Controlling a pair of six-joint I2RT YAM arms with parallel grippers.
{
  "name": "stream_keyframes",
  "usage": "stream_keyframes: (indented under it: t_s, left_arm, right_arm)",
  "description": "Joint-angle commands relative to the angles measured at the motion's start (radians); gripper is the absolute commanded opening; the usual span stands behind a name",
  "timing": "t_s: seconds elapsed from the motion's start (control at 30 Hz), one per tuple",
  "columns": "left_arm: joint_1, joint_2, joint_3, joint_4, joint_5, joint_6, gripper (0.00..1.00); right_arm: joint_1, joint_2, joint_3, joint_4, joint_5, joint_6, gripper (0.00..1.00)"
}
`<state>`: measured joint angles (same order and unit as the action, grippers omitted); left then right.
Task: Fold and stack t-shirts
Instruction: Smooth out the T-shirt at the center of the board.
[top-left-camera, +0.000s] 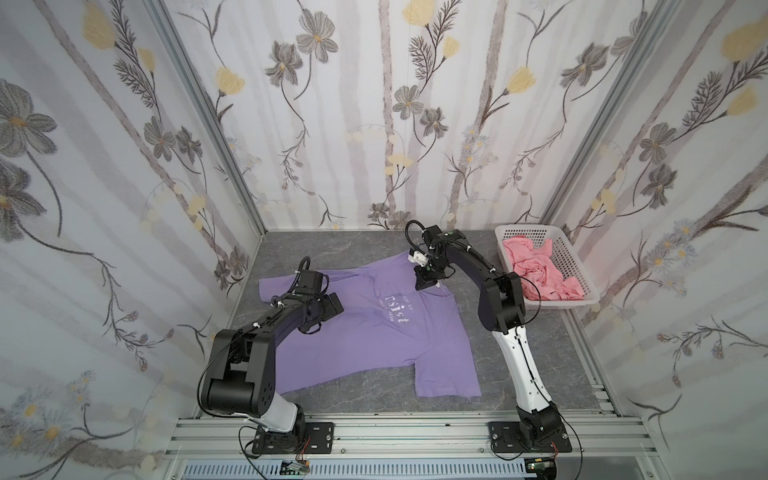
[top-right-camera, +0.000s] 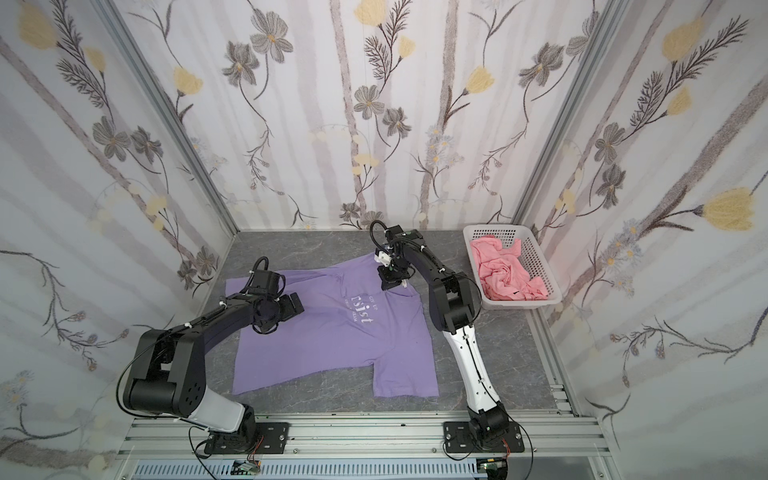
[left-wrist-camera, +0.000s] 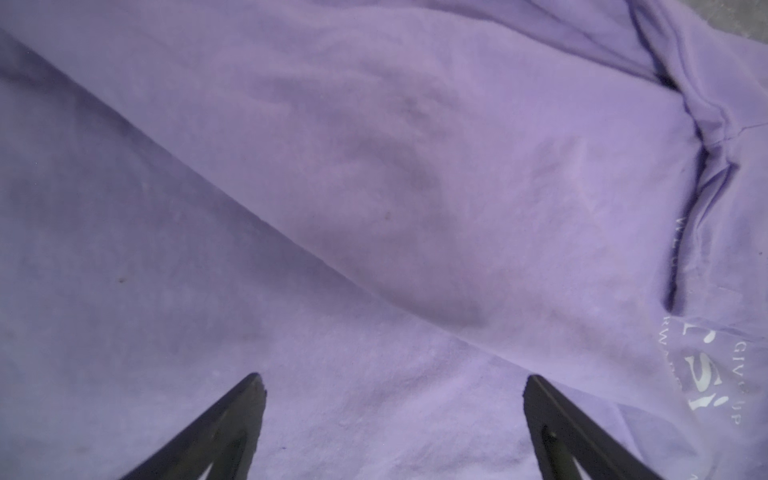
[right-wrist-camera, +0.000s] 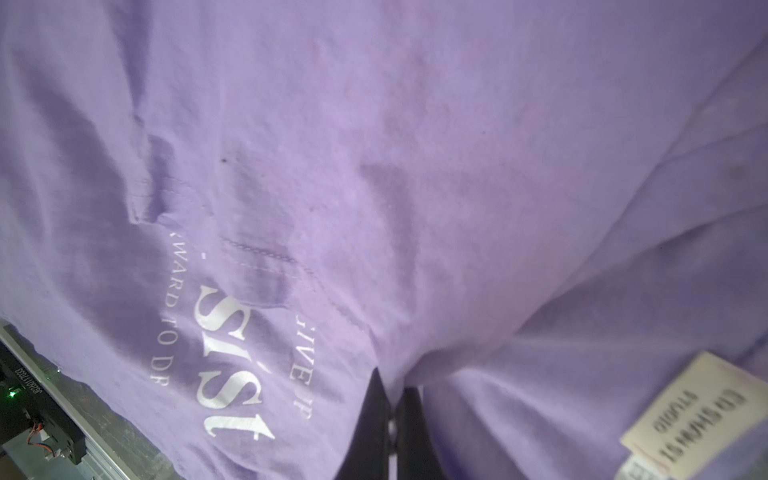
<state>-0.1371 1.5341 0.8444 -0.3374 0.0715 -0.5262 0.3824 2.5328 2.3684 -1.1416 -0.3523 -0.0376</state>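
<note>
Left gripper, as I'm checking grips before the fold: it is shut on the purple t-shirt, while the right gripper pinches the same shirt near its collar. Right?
Not quite. The left gripper is open, jaws wide apart over the purple t-shirt and holding nothing, as the left wrist view shows. The right gripper does pinch the same shirt near its collar.

The cell was enclosed on three sides by a back wall (top-left-camera: 374, 104), a left wall (top-left-camera: 83, 187) and a right wall (top-left-camera: 685, 187). All three carried pale striped wallpaper printed with grey and yellow flowers. Aluminium corner posts (top-left-camera: 217, 133) joined the panels. The working surface was a grey marbled tabletop (top-left-camera: 332, 249). Slotted aluminium rails (top-left-camera: 415, 432) ran along its front edge. Lighting was even and diffuse, and shadows were soft.
</note>
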Motion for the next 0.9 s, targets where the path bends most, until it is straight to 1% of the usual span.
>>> stream_keyframes:
  t_s: [0.0,0.1,0.2,0.23,0.3,0.33,0.47,0.6,0.7,0.77,0.87]
  left_arm:
    - [-0.004,-0.001,-0.01,-0.007,0.006,0.007,1.0]
    - [-0.006,-0.006,-0.02,-0.01,0.011,0.01,1.0]
    - [-0.007,-0.008,-0.026,-0.015,0.012,0.014,1.0]
    - [-0.007,-0.008,-0.027,-0.016,0.013,0.015,1.0]
    - [-0.007,-0.01,-0.028,-0.017,0.012,0.016,1.0]
    - [-0.007,-0.012,-0.029,-0.017,0.012,0.018,1.0]
    - [-0.007,-0.014,-0.03,-0.017,0.011,0.017,1.0]
    - [-0.008,-0.014,-0.022,-0.018,0.023,0.021,1.0]
    - [-0.008,-0.022,-0.003,-0.028,0.02,0.024,1.0]
    - [-0.007,-0.036,0.007,-0.038,0.014,0.026,1.0]
    - [-0.009,-0.055,0.023,-0.045,0.007,0.027,1.0]
  right_arm:
    - [-0.015,-0.037,0.056,-0.027,0.037,0.008,0.0]
    - [-0.037,-0.046,0.117,-0.038,0.026,0.038,0.0]
    - [-0.059,-0.043,0.16,-0.044,0.019,0.071,0.07]
    - [-0.065,-0.043,0.161,-0.046,0.015,0.078,0.15]
    - [-0.071,-0.042,0.152,-0.061,0.006,0.086,0.43]
    - [-0.07,-0.042,0.138,-0.07,0.003,0.087,0.46]
    - [-0.075,-0.079,0.034,-0.081,-0.001,0.077,0.46]
    - [-0.099,-0.139,-0.026,-0.081,0.059,0.041,0.47]
    - [-0.126,-0.177,-0.066,-0.083,0.033,0.034,0.47]
    - [-0.125,-0.211,-0.117,-0.081,0.043,0.022,0.47]
    - [-0.117,-0.258,-0.196,-0.075,0.025,0.009,0.46]
